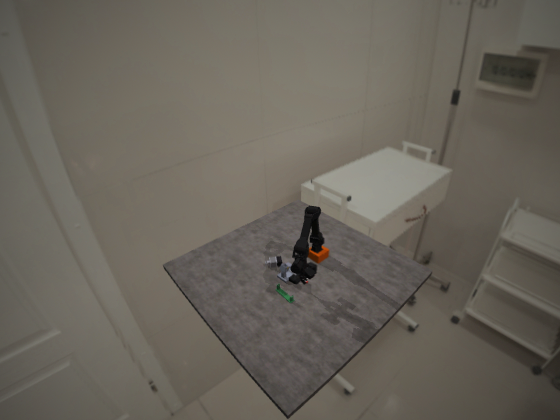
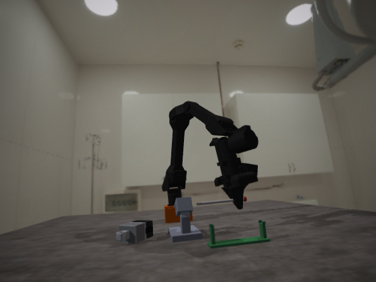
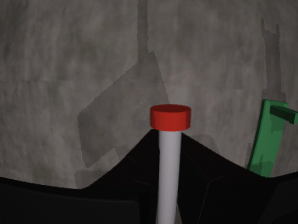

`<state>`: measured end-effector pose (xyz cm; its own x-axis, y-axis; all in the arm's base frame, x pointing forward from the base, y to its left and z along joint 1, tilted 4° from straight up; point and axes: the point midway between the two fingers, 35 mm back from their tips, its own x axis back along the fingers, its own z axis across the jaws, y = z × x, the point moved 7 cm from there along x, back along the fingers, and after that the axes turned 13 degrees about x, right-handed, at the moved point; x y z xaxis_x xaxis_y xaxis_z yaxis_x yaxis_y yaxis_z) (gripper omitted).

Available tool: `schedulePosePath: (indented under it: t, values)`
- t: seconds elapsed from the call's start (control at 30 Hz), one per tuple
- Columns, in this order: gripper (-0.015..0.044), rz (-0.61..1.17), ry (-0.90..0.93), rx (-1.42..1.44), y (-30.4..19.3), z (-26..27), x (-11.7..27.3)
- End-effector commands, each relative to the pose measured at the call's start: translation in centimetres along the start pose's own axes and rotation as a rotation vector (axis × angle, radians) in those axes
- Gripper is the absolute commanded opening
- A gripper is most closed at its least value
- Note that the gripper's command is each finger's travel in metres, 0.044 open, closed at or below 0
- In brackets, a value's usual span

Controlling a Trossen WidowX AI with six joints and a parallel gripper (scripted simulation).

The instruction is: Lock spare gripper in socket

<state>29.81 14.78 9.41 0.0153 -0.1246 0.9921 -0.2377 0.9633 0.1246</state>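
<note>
My gripper [image 2: 238, 201] [image 3: 162, 137] is shut on the lock pin [image 2: 215, 202] [image 3: 170, 165], a grey rod with a red head. It holds the pin near the head, roughly level above the table. In the exterior view, the pin's free end points at the mount's socket block [image 2: 184, 206], with a gap between them. The mount's base [image 2: 186, 236] [image 1: 285, 276] stands on the table. The spare gripper [image 2: 135, 232] [image 1: 274, 261], a grey block with a black end and a lighter spigot, lies beside the mount.
A green rack [image 2: 238, 242] [image 1: 284, 294] [image 3: 263, 147] with two uprights stands on the table [image 1: 235, 290], beside the mount and below the pin's level. The arm's orange base [image 1: 319, 254] [image 2: 170, 215] is behind the mount.
</note>
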Motion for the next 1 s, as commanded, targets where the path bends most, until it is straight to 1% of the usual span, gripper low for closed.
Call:
schedulePosePath:
  t: [0.0,0.27,0.7,0.73,0.8,0.97]
  values:
    - [0.0000,0.004,0.000,-0.003,0.4,-0.1,0.1]
    - [0.0000,0.004,0.001,-0.002,0.8,-0.2,0.4]
    - [0.0000,0.003,0.010,0.001,1.1,-0.2,2.8]
    - [0.0013,0.003,0.011,0.001,1.0,-0.1,2.2]
    - [0.0000,0.003,0.011,0.001,1.0,-0.1,2.2]
    - [0.0000,0.003,0.011,0.000,1.0,-0.4,2.2]
